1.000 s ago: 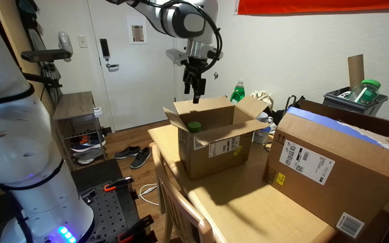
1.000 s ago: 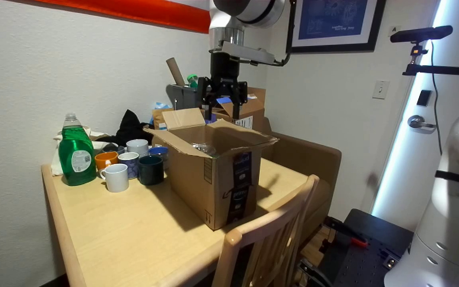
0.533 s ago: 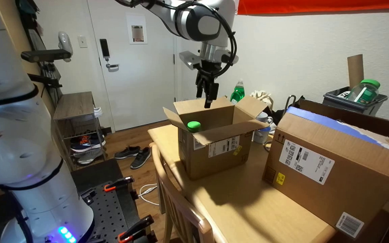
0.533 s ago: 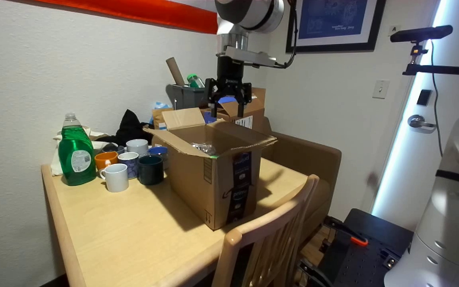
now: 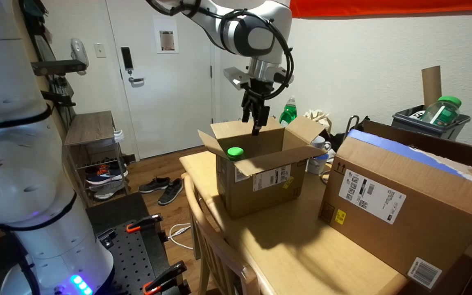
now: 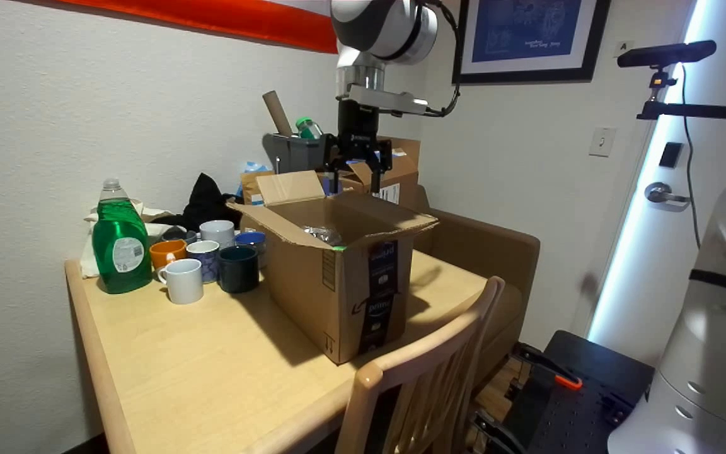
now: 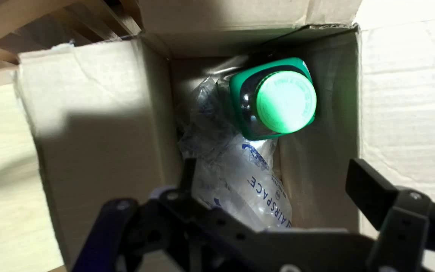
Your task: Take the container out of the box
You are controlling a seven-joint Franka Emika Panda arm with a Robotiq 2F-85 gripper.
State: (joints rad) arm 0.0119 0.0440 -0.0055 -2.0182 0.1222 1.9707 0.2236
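Claw (image 6: pixel 355 188): wide, its two fingers (image 7: pixel 368 185) well apart and pointing down over the box (image 6: pixel 303 296), upper middle of the frame in both exterior views.
Jar (image 7: pixel 272 100): inside the box and apart from the claw, its green lid (image 7: pixel 286 102) facing up; it sits right of centre in the upper half of the wrist frame (glare whitens much of the lid).
Box: on the worktop (image 6: pixel 199 359), flaps (image 5: pixel 230 128) folded out at different slants, mid-frame in both exterior views; whether the fingers reach below its rim, I cannot tell.
Air pillows (image 7: pixel 240 185): clear plastic with blue print, in the box, left of and below the jar in the wrist frame.
Mugs (image 6: pixel 204 260): clustered at the left of the frame in an exterior view, near a green bottle (image 6: pixel 120 246).
Larger box (image 5: pixel 416 221): right side of the frame in an exterior view, a white label (image 5: pixel 372 196) on its front.
Chair (image 6: pixel 432 343): lower middle in both exterior views, at the worktop's edge.
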